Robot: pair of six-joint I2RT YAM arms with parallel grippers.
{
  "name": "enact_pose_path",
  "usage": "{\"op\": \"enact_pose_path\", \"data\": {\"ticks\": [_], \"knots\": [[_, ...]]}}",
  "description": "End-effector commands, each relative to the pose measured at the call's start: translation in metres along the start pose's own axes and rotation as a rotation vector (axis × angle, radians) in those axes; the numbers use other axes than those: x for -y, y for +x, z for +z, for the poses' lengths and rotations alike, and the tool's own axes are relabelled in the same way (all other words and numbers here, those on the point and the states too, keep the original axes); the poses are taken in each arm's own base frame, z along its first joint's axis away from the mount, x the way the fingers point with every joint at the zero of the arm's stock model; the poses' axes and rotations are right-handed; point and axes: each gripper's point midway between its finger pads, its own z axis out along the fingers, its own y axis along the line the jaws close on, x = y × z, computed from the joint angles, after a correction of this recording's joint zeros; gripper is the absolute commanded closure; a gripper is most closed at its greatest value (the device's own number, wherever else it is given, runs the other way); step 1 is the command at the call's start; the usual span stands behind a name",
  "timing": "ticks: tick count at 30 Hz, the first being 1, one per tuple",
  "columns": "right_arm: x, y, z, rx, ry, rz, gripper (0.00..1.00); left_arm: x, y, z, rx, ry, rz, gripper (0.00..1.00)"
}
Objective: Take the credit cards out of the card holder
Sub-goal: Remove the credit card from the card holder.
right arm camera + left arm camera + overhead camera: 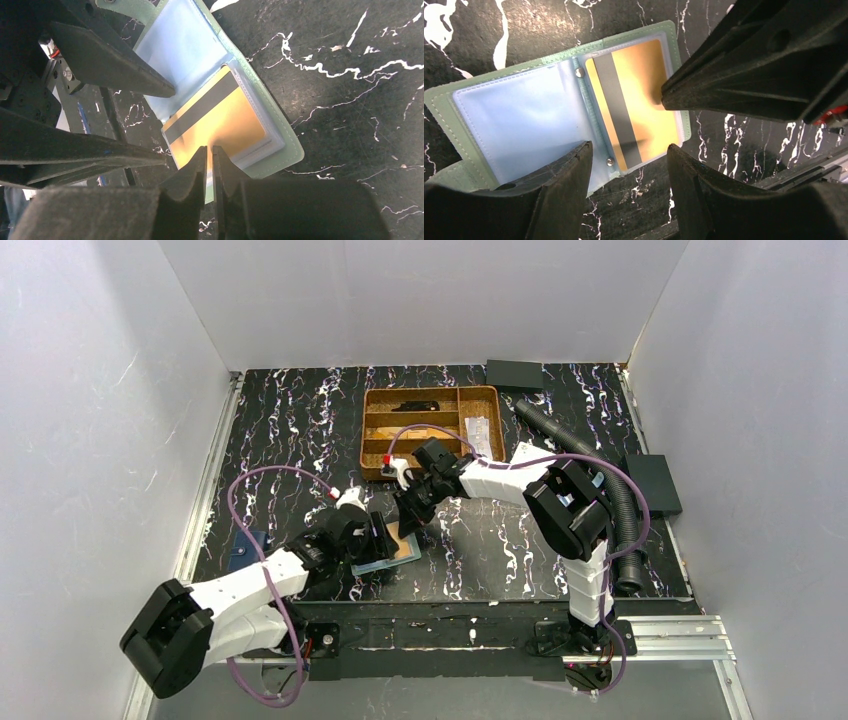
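The teal-green card holder (484, 95) lies open on the black marbled table, near the front edge (372, 566). An orange-gold credit card (644, 115) with a grey stripe sits in its right clear pocket (225, 120); the left pocket looks empty. My right gripper (209, 148) is shut to a thin slit, its tips resting on the gold card's face, with nothing between them. My left gripper (629, 147) is open at the holder's near edge. One of its fingers (559, 185) rests on the left clear panel and the other stands over bare table. No dark blue card shows.
A brown wooden tray (372, 430) with dividers stands behind the arms, a dark tool and a white item in it. A black ribbed hose (600, 480) runs down the right side beside a black box (655, 485). A dark blue flat thing (248, 545) lies at the left.
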Motion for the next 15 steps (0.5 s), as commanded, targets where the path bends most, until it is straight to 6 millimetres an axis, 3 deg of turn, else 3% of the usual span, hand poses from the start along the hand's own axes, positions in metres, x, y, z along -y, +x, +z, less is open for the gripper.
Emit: {"op": "enact_pose_path", "data": {"ticks": [1, 11, 15], "knots": [[-0.003, 0.0, -0.002, 0.008, 0.009, -0.025, 0.83, 0.005, -0.014, 0.003, 0.016, -0.012, 0.013, 0.46], [-0.003, 0.01, -0.007, 0.007, 0.03, -0.031, 0.82, 0.013, -0.006, 0.02, -0.059, 0.017, 0.019, 0.53], [-0.001, 0.014, -0.01, 0.007, 0.051, -0.03, 0.82, 0.02, 0.002, 0.024, -0.115, 0.051, 0.034, 0.61]]}}
